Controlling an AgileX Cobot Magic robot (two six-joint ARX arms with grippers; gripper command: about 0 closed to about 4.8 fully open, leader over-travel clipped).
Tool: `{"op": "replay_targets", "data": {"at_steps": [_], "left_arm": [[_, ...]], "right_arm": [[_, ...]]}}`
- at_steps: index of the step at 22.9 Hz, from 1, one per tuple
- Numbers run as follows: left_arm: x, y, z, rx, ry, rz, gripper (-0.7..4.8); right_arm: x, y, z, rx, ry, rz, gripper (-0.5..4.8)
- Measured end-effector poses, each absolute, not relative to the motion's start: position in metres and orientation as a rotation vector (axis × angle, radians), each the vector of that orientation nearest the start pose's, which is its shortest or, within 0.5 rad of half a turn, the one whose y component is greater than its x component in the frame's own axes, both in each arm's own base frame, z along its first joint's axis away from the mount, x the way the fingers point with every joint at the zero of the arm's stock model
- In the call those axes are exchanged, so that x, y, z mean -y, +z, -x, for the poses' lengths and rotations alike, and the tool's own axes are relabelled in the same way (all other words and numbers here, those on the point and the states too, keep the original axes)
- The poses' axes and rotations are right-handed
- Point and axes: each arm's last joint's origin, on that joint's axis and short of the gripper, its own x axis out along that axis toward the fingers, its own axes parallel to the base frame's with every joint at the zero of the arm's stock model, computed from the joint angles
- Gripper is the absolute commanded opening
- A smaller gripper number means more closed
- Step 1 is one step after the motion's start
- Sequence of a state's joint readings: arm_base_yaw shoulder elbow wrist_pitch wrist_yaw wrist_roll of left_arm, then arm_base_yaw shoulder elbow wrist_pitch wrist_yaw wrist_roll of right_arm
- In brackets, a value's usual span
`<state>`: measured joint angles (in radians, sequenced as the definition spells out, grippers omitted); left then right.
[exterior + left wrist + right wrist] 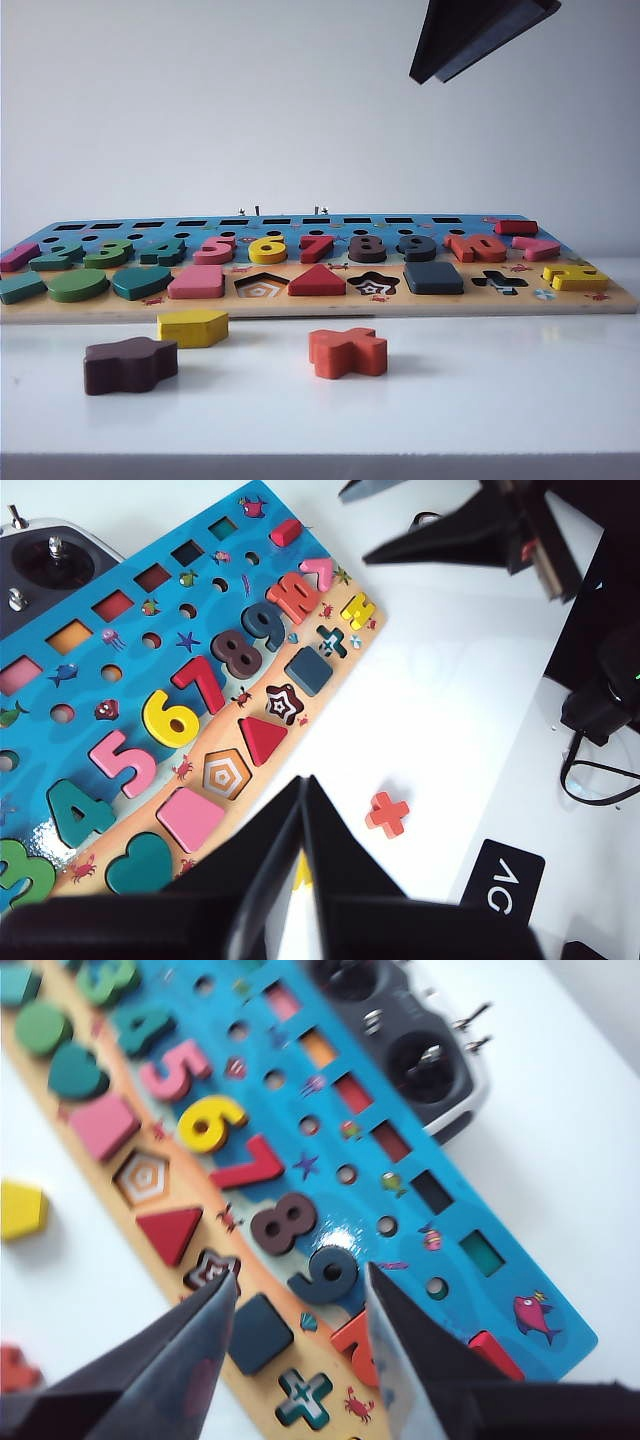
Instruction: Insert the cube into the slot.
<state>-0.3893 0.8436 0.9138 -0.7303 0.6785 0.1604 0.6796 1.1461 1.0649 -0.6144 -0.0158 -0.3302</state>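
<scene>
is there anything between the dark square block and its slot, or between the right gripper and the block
Nothing visible stands in the way: the cube already sits in its slot in the puzzle board, between the star and cross recesses. The right gripper hangs above it, jaws apart and empty, with only air between. The left gripper, shut, is off the board's near edge.

The puzzle board (320, 300) carried wooden numerals in a row; from left they read 2 (57, 257), 3 (108, 253), 4 (163, 251), 5 (215, 249), 6 (267, 249), 7 (316, 247), 8 (367, 247), 9 (416, 247); the shapes farther right could not be read surely; on the desk to the right lay a black card (503, 876) with white characters like "VC", turned round.
</scene>
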Motion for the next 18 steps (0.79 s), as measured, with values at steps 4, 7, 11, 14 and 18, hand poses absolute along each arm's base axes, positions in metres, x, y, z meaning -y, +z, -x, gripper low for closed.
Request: {"op": "replay_targets", "data": {"at_steps": [4,7,11,14,18], "left_arm": [[0.076,0.322,-0.137,-0.600,-1.078,-0.040,0.17],[0.076,0.322,-0.137,-0.600,-1.078,-0.040,0.17],[0.076,0.322,-0.137,-0.600,-1.078,-0.040,0.17],[0.076,0.322,-0.137,-0.600,-1.078,-0.040,0.17],[0.076,0.322,-0.137,-0.599,-1.076,-0.040,0.17]], "right_arm": [[-0.121,0.323,-0.177,-0.539,0.635,0.260,2.37],[-0.105,0.316,-0.173,-0.535,0.561,0.170,2.37],[-0.087,0.306,-0.165,-0.531,0.494,0.100,2.37],[-0.070,0.294,-0.155,-0.521,0.432,0.007,2.37],[-0.051,0.280,-0.139,-0.443,0.359,-0.086,2.37]]}}
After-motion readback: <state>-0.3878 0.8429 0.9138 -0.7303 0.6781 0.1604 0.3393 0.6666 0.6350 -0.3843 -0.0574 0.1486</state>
